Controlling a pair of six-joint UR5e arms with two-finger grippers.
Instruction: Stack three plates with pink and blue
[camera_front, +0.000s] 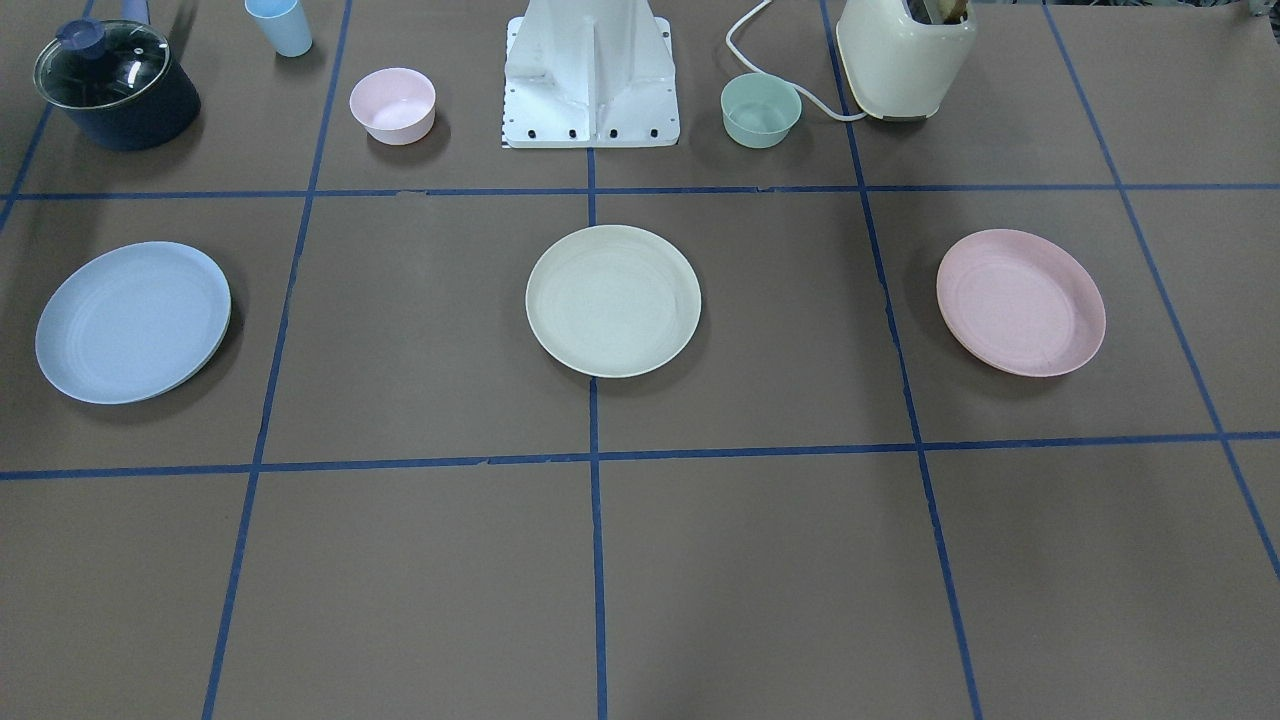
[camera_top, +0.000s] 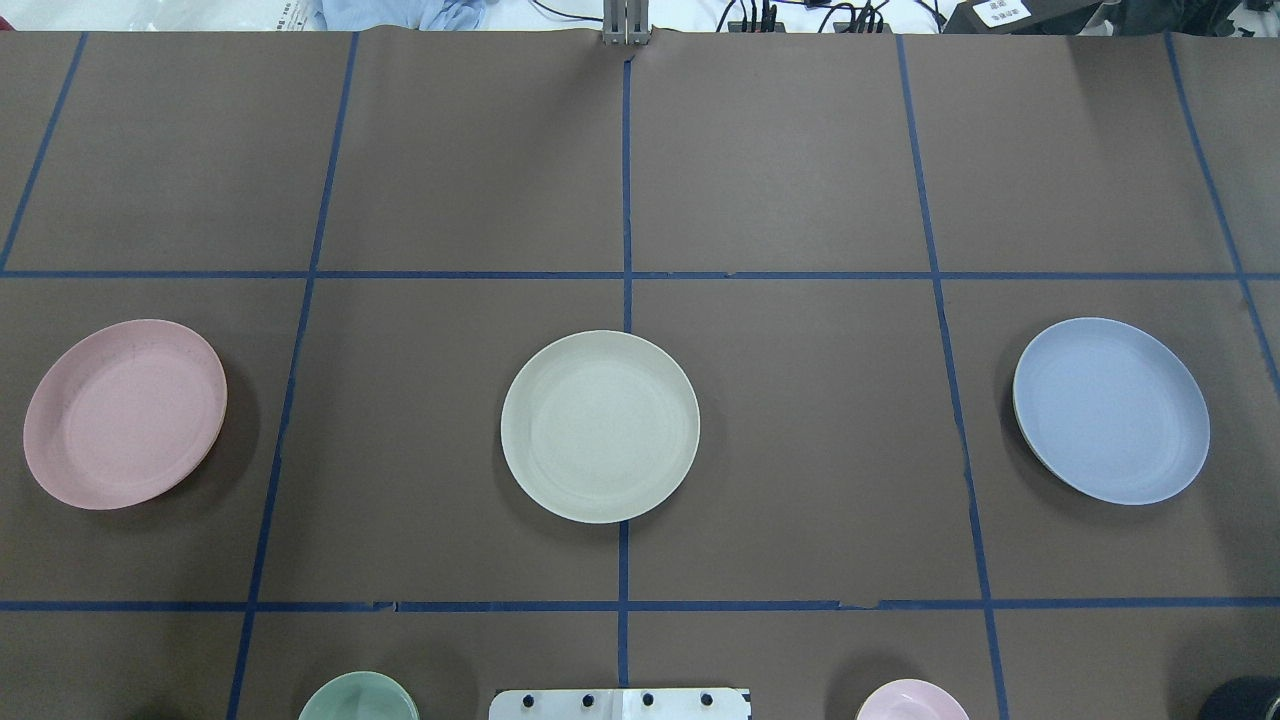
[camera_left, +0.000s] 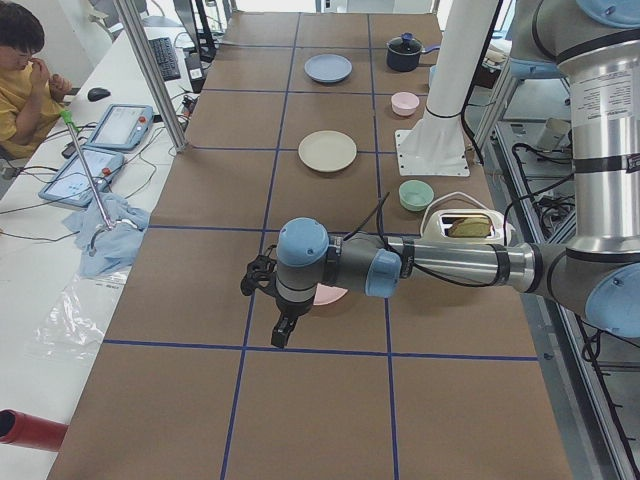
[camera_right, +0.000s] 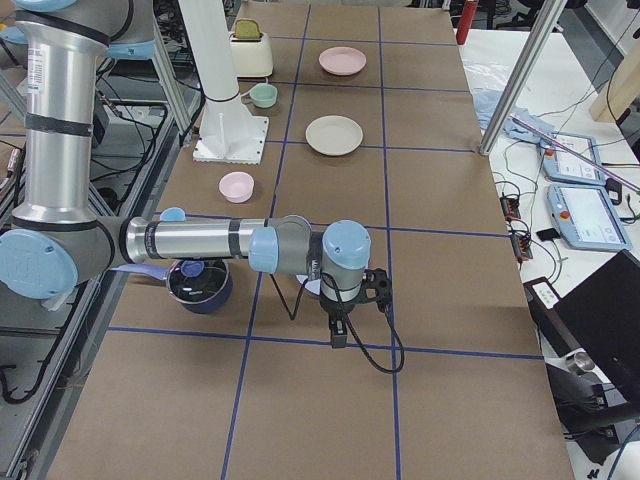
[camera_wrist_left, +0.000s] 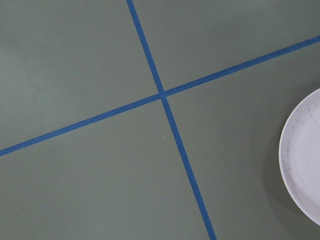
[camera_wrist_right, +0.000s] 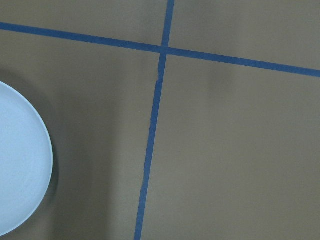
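Three plates lie in a row on the brown table. The pink plate (camera_front: 1020, 302) (camera_top: 124, 413) is on my left side, the cream plate (camera_front: 613, 300) (camera_top: 599, 426) in the middle, the blue plate (camera_front: 133, 322) (camera_top: 1110, 410) on my right side. None is stacked. My left gripper (camera_left: 279, 335) hangs above the table beside the pink plate (camera_left: 328, 294); its wrist view shows that plate's edge (camera_wrist_left: 305, 160). My right gripper (camera_right: 337, 333) hangs beside the blue plate, whose edge shows in its wrist view (camera_wrist_right: 20, 165). I cannot tell whether either gripper is open or shut.
Near the robot's base (camera_front: 590, 75) stand a lidded dark pot (camera_front: 115, 85), a blue cup (camera_front: 280, 25), a pink bowl (camera_front: 392, 105), a green bowl (camera_front: 760, 110) and a cream toaster (camera_front: 905, 55). An operator (camera_left: 20, 80) sits beyond the table's far edge.
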